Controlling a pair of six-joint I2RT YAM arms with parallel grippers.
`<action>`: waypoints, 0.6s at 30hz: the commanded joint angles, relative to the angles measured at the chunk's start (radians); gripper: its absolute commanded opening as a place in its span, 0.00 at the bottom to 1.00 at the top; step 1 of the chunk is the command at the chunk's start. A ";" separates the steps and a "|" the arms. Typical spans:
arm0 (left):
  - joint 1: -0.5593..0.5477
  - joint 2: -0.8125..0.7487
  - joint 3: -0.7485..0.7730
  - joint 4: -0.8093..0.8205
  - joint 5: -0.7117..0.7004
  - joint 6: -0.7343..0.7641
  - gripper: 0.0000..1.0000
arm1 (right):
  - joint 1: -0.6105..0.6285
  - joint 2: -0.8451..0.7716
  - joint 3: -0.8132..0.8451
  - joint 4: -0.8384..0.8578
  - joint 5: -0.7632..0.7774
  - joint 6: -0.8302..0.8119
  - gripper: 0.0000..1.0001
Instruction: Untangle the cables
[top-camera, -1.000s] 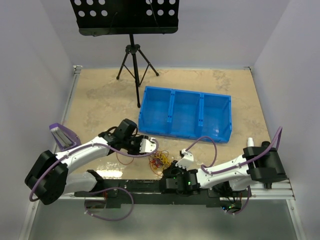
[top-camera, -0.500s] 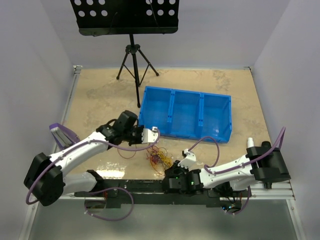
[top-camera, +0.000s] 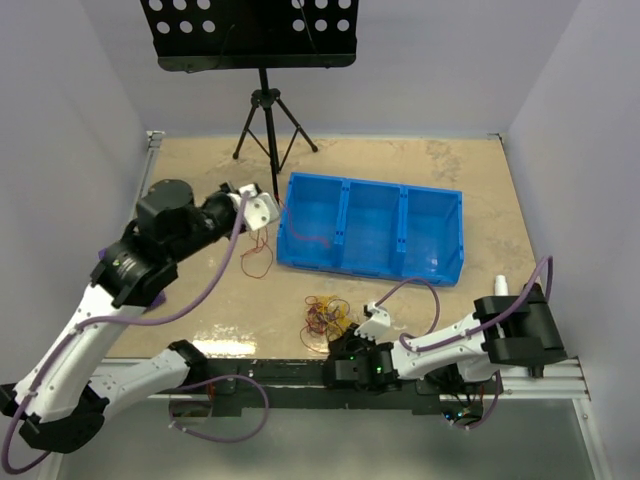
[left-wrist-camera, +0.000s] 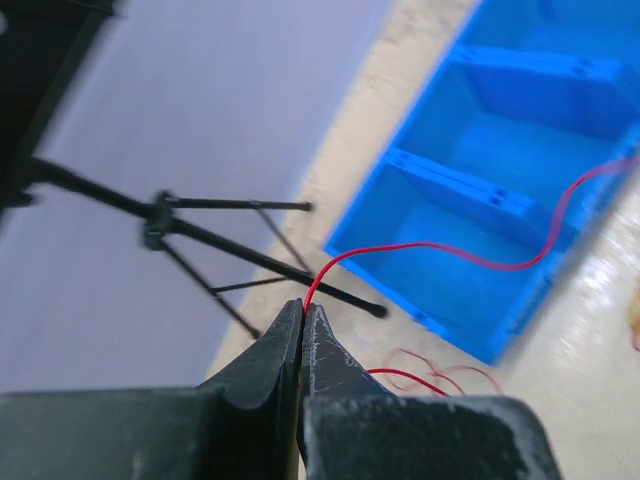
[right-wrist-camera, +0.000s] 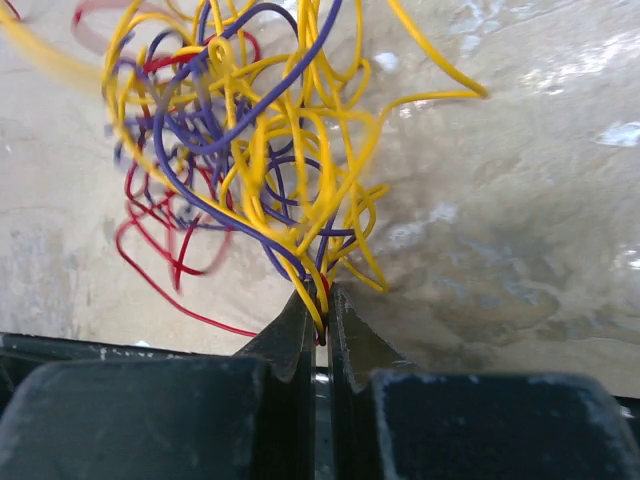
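Observation:
The cables lie as a small tangle of yellow, purple and red wires on the table near the front edge. My right gripper is low at the tangle's near side, shut on a few yellow and red strands. My left gripper is raised beside the left end of the blue bin, shut on one thin red cable. That cable runs from the jaws across the bin's left compartment. More red loops hang in the air below the gripper.
A blue three-compartment bin sits mid-table; its divider shows in the left wrist view. A black music stand on a tripod stands at the back left, its legs close behind my left gripper. Walls enclose the table.
My left gripper shut on a red cable at the tangle, then rose and swung back-left to the bin's left end, drawing the cable out. The right gripper kept its hold on the tangle.

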 joint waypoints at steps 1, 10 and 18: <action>0.007 -0.043 0.147 0.164 -0.256 -0.009 0.00 | 0.002 0.082 -0.006 -0.012 -0.069 0.026 0.00; 0.007 -0.007 0.296 0.369 -0.269 0.063 0.00 | 0.003 0.067 0.010 -0.032 -0.043 0.026 0.00; 0.007 0.061 0.305 0.862 -0.269 0.178 0.00 | 0.009 0.024 0.016 -0.066 -0.031 0.027 0.00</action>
